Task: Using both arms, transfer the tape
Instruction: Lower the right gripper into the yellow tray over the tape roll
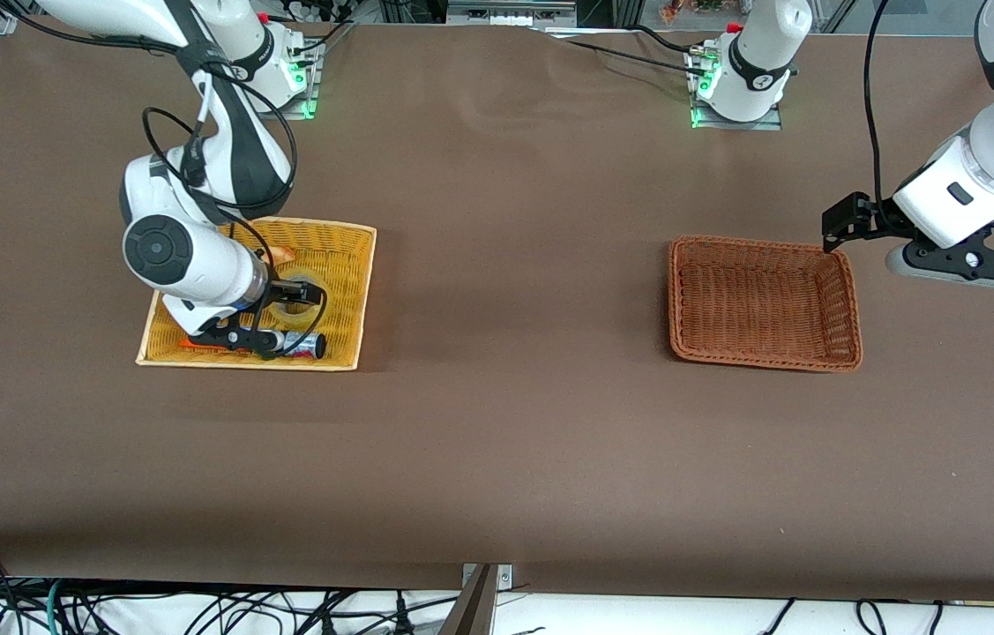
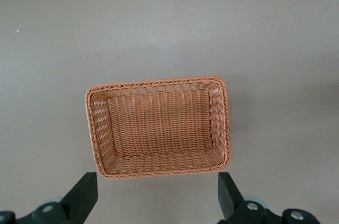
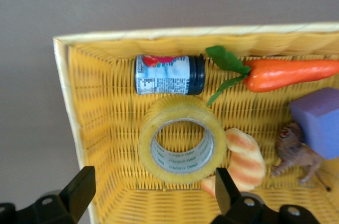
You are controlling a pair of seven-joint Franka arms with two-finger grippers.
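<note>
Front view: right gripper (image 1: 289, 310) above the yellow basket (image 1: 354, 295) toward the right arm's end of the table (image 1: 514, 441), fingers (image 3: 79, 189) spread wide and empty, not touching the tape (image 3: 183, 146). Tape flat on the basket floor, hole upward, roughly mid-basket. Crowded all round: small jar (image 3: 169, 74) on its side just beside the roll along one wall, croissant toy (image 3: 243, 163) touching the roll's edge, orange carrot toy (image 3: 286, 74) along the same wall as the jar, purple block (image 3: 318, 121) and a small lion figure (image 3: 296, 152) close together near the croissant. Little free room between the roll and its neighbours; basket walls low. Wide bare stretch of table between the two baskets. Brown wicker basket (image 1: 766, 304) toward the left arm's end, nothing inside. Left gripper (image 1: 840, 225) up in the air over that basket's corner, waiting, fingers (image 2: 82, 195) wide apart and holding nothing.
</note>
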